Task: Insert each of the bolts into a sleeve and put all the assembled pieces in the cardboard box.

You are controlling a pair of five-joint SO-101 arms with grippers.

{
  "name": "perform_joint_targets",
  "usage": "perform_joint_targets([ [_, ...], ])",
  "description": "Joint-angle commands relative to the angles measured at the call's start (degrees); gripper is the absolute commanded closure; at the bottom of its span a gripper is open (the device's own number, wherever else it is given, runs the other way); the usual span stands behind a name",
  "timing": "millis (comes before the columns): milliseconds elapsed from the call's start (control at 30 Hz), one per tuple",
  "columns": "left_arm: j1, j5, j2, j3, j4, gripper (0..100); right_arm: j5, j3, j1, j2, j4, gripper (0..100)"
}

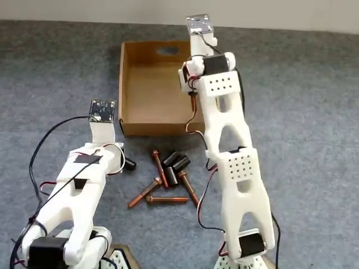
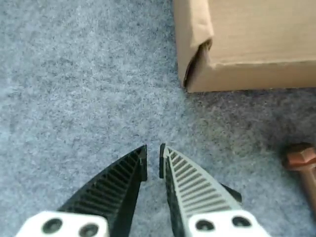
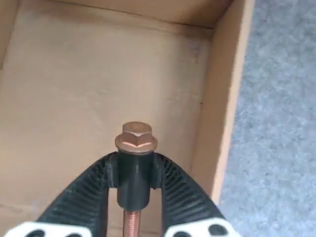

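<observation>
The right gripper (image 3: 133,170) hangs over the cardboard box (image 3: 224,98), its fingers pinching a black sleeve (image 3: 133,185) with a copper bolt (image 3: 136,137) run through it. The left gripper (image 2: 153,160) sits low over the counter (image 2: 74,74) just outside a box corner, fingers almost pressed together on nothing. Only the sleeve is gripped, so the bolt could slide out if the wrist tilts, and since the piece hangs near a side wall, a drop might clip the rim and bounce out toward the loose bolts (image 1: 168,198) and sleeves (image 1: 175,162).
</observation>
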Motion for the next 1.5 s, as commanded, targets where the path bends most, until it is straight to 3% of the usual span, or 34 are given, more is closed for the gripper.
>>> perform_joint_targets([
  [0,-0.1,-0.4,0.0,-1.1,-1.0,93,-0.5,-3.7,2.1,0.4,-1.8,99.1],
  [1033,1.2,-0.4,0.0,-0.9,-1.0,93,-1.1,-3.6,1.2,10.7,0.0,99.0],
  [1233,1.2,-0.4,0.0,-0.9,-1.0,93,-6.0,-3.8,1.5,11.6,-1.1,98.8],
  [1467,1.2,-0.4,0.0,-0.9,-1.0,93,-5.8,-3.8,1.5,11.5,-0.8,79.6],
])
